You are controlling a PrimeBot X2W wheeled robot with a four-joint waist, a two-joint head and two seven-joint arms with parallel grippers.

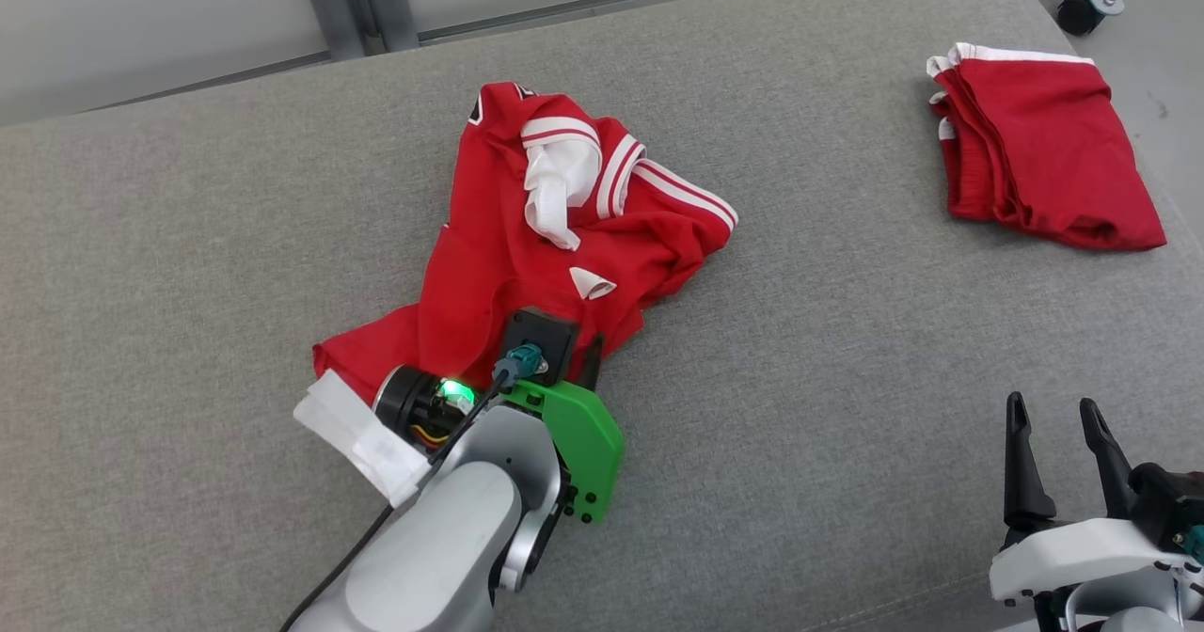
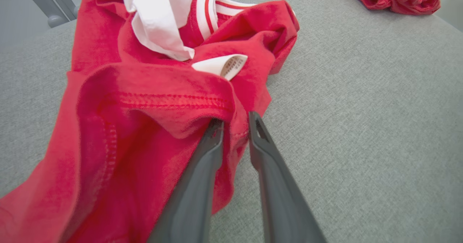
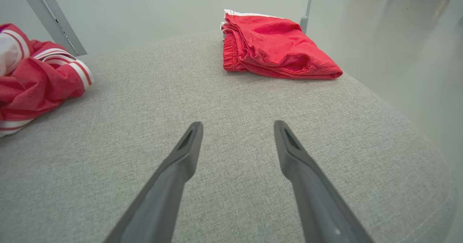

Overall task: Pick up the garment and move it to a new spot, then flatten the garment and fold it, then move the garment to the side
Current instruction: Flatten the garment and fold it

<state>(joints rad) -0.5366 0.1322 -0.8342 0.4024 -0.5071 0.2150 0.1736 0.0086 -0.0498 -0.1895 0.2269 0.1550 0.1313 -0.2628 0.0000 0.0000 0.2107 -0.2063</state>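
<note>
Red knit cloth, likely soft, light and limp: in the head view the garment [image 1: 527, 256] lies crumpled mid-way along the grey cushion [image 1: 188, 237]. In the left wrist view the left gripper [image 2: 235, 122] is pinched on its stitched hem, probably the firmest hold. In the right wrist view the right gripper [image 3: 237, 125] gapes empty over bare cushion.

Head view, set high, looks forward and down on the grey cushion [image 1: 847, 350]; crumpled red jersey [image 1: 527, 265] central, folded red shorts [image 1: 1035, 152] at 2 o'clock. Left wrist view, low and very near, looks along the left gripper [image 2: 235, 120] into the jersey's hem; shorts at 1 o'clock. Right wrist view, low, farther back, looks along the right gripper [image 3: 238, 125] toward the shorts at 12 o'clock; jersey at 9 o'clock. All three share both garments.
</note>
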